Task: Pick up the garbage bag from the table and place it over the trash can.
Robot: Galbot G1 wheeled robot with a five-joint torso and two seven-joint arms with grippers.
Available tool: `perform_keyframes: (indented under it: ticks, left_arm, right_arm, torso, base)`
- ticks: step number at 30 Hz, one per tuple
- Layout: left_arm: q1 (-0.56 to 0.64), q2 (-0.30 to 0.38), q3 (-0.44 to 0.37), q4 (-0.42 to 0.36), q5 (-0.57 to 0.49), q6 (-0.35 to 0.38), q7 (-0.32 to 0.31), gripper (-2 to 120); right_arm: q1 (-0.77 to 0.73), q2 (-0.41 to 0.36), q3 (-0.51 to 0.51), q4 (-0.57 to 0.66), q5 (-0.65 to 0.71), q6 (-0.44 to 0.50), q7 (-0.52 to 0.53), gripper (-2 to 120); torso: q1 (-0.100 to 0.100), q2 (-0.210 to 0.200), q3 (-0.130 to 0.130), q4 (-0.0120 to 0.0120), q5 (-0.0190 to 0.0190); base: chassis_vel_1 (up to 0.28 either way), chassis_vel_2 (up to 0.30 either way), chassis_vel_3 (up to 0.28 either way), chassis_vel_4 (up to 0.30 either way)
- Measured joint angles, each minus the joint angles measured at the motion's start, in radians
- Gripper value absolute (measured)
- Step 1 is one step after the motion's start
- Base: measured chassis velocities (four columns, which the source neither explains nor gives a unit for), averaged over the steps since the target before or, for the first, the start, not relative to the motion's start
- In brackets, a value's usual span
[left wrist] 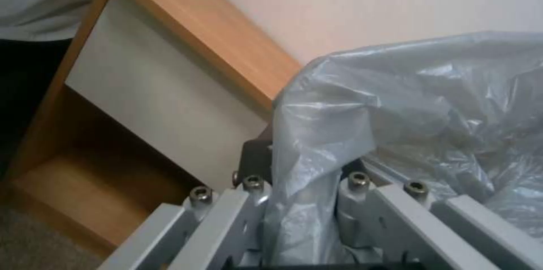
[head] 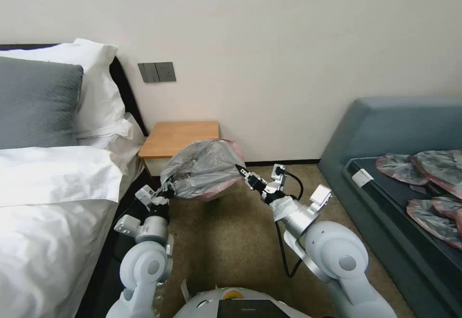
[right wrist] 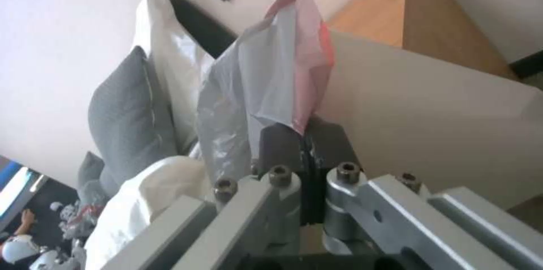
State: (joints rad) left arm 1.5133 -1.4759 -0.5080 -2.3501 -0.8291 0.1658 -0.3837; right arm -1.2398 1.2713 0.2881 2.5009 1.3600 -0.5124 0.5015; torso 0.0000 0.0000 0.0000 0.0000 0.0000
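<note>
The garbage bag (head: 204, 169), crinkly grey plastic with a pink-red rim, hangs stretched between my two grippers in front of the table (head: 178, 137). My left gripper (head: 168, 190) is shut on the bag's left end, and in the left wrist view the plastic (left wrist: 407, 104) bunches between the gripper's (left wrist: 303, 176) closed fingers. My right gripper (head: 240, 169) is shut on the right end; its dark pads (right wrist: 280, 142) pinch the pink rim (right wrist: 308, 57). The table's white drawer front (left wrist: 147, 91) and lower shelf stand just behind. The trash can is hidden.
A bed (head: 48, 188) with white linen and a grey pillow (head: 33, 101) lies close on the left. A teal-grey sofa (head: 385, 130) on the right carries several similar bags (head: 428, 183). Brown carpet (head: 231, 241) stretches between them. A black cable (head: 281, 246) trails by my right arm.
</note>
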Motion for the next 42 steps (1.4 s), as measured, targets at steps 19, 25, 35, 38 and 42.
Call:
perform_keyframes:
  ticks: [19,25,35,38,42]
  left_arm:
    - [0.006,0.0,-0.001,-0.021,-0.042,0.002,0.019,8]
    - [0.005,0.001,-0.002,-0.017,-0.038,0.002,0.02,8]
    - [-0.005,0.006,-0.003,-0.012,-0.039,0.002,0.02,8]
    - [-0.008,0.006,-0.003,-0.011,-0.04,0.002,0.02,8]
    - [-0.013,0.004,-0.001,-0.004,-0.04,0.002,0.02,8]
  right_arm:
    - [-0.01,0.021,0.014,-0.014,0.026,0.03,0.004,15]
    - [-0.024,0.027,0.011,-0.003,0.043,0.026,0.003,34]
    - [-0.059,0.026,0.023,-0.002,0.046,0.013,0.002,71]
    - [-0.078,0.026,0.026,-0.002,0.037,0.012,0.002,80]
    - [-0.103,0.03,0.037,-0.001,0.018,0.036,-0.005,98]
  torso:
    - [0.0,0.0,0.0,0.0,0.0]
    - [0.0,0.0,0.0,0.0,0.0]
    - [0.0,0.0,0.0,0.0,0.0001]
    - [0.0,0.0,0.0,0.0,0.0]
    - [0.0,0.0,0.0,-0.0001,0.0]
  base:
    - [0.0,0.0,0.0,0.0]
    - [0.0,0.0,0.0,0.0]
    - [0.0,0.0,0.0,0.0]
    - [0.0,0.0,0.0,0.0]
    - [0.0,0.0,0.0,0.0]
